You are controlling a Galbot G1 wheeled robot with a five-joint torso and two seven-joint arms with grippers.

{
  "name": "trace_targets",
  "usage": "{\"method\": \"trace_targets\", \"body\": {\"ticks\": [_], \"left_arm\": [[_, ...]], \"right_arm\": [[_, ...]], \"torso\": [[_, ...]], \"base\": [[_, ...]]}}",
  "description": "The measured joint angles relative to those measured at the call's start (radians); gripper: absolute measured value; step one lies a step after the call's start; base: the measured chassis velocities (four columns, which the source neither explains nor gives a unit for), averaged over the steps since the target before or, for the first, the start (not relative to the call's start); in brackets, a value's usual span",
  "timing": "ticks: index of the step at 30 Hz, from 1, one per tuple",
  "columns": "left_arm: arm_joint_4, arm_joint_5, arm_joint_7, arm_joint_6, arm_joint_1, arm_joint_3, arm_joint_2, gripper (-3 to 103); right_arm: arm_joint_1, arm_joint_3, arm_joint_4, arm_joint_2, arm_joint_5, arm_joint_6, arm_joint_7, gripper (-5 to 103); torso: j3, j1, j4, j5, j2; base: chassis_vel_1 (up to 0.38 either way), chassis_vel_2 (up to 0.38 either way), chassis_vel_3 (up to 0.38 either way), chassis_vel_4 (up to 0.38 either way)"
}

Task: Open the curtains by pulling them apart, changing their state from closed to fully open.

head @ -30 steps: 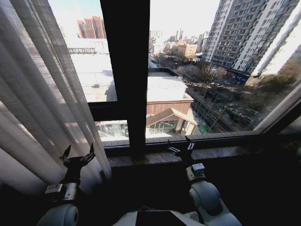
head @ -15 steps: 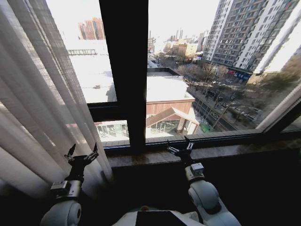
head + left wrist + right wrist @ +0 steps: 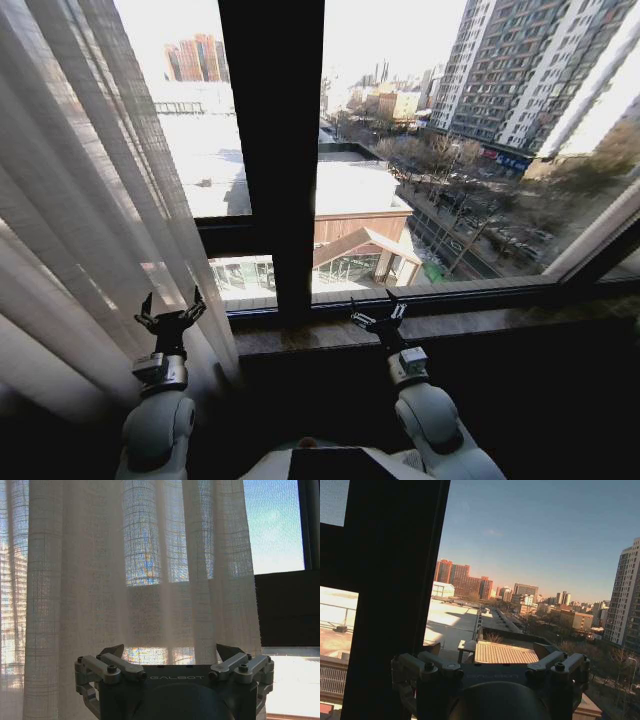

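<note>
Curtains (image 3: 90,200) hang bunched at the robot's left, baring the window; a strip of fabric (image 3: 600,235) edges the far right. Left gripper (image 3: 170,312) gapes just before the pleats, holding nothing; right gripper (image 3: 378,315), spread, idles facing the frame bar (image 3: 272,150).

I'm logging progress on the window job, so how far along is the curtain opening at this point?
Mostly done: the curtains hang bunched at the robot's left, and the glass beside the black frame bar is uncovered. In hand: the left tool hovers open in front of the curtain's lower edge, gripping nothing; the right tool waits open near the sill. Left: whether more fabric needs clearing cannot be told.
</note>
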Motion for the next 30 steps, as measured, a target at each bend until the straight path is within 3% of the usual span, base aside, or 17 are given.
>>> {"method": "trace_targets", "body": {"ticks": [4, 7, 12, 20, 22, 25, 26, 29, 30], "left_arm": [[0.004, -0.013, 0.044, 0.003, 0.006, -0.017, 0.015, 100], [0.005, -0.061, 0.123, 0.016, 0.019, -0.039, 0.051, 100], [0.012, -0.11, 0.177, 0.029, 0.026, -0.07, 0.105, 100], [0.021, -0.163, 0.206, 0.041, 0.015, -0.101, 0.185, 101], [0.016, -0.169, 0.216, 0.043, 0.018, -0.101, 0.191, 97], [0.006, -0.175, 0.245, 0.046, 0.028, -0.101, 0.201, 81], [0.006, -0.175, 0.245, 0.046, 0.028, -0.101, 0.201, 81], [0.004, -0.178, 0.254, 0.046, 0.035, -0.104, 0.215, 66], [0.004, -0.178, 0.254, 0.046, 0.035, -0.104, 0.215, 66]], "right_arm": [[0.002, -0.007, -0.002, 0.0, 0.0, 0.002, 0.0, 100], [0.006, -0.016, -0.007, 0.004, -0.001, 0.004, -0.001, 100], [0.007, -0.019, -0.016, 0.005, -0.002, 0.02, -0.001, 100], [-0.002, 0.0, -0.024, 0.01, 0.0, 0.037, -0.001, 100], [-0.003, 0.004, -0.024, 0.011, 0.0, 0.038, -0.001, 100], [-0.004, 0.014, -0.02, 0.011, 0.002, 0.038, 0.0, 100], [-0.004, 0.014, -0.02, 0.011, 0.002, 0.038, 0.0, 100], [-0.004, 0.026, -0.017, 0.016, 0.004, 0.039, 0.001, 100], [-0.004, 0.026, -0.017, 0.016, 0.004, 0.039, 0.001, 100]], "torso": [[0.0, 0.0, 0.0, -0.0001, 0.0], [0.0, 0.0, 0.0, 0.0, 0.0], [0.0, 0.0, 0.0, -0.0001, 0.0], [0.0, 0.0, 0.0, -0.0003, 0.0], [0.0, 0.0, -0.0001, -0.0002, 0.0], [0.0, 0.0, 0.0, 0.0, 0.0], [0.0, 0.0, 0.0, 0.0, 0.0], [0.0, 0.0, 0.0, -0.0001, 0.0], [0.0, 0.0, 0.0, -0.0001, 0.0]], "base": [[0.0, 0.0, 0.0, 0.0], [0.0, 0.0, 0.0, 0.0], [0.0, 0.0, 0.0, 0.0], [0.0, 0.0, 0.0, 0.0], [0.0, 0.0, 0.0, 0.0], [0.0, 0.0, 0.0, 0.0], [0.0, 0.0, 0.0, 0.0], [0.0, 0.0, 0.0, 0.0], [0.0, 0.0, 0.0, 0.0]]}}
